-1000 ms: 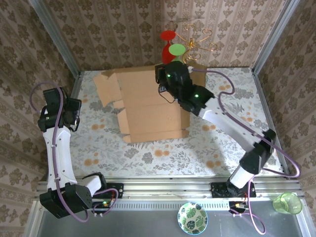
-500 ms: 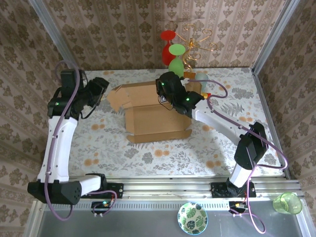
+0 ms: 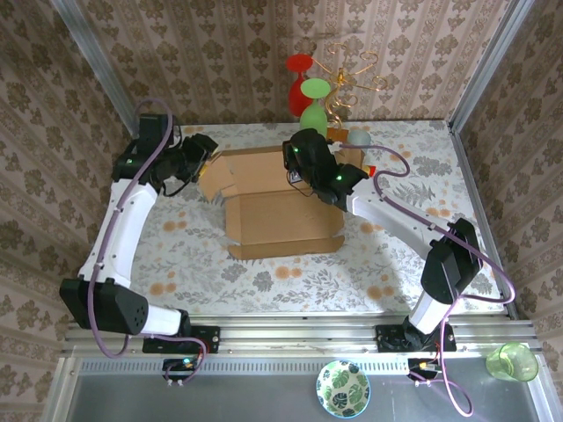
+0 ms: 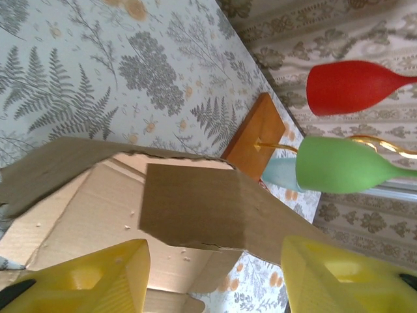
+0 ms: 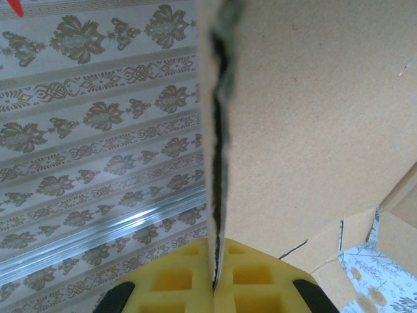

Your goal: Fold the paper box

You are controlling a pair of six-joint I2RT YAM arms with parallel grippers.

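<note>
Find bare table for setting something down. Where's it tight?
Free: the near strip between box and rail; the left front, between left arm and box; the back right corner past the right arm. Tight: back middle, where left tool, right tool, box and rack meet.

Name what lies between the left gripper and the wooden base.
In the left wrist view, a raised flap of the box stands between the left gripper and the base.
</note>
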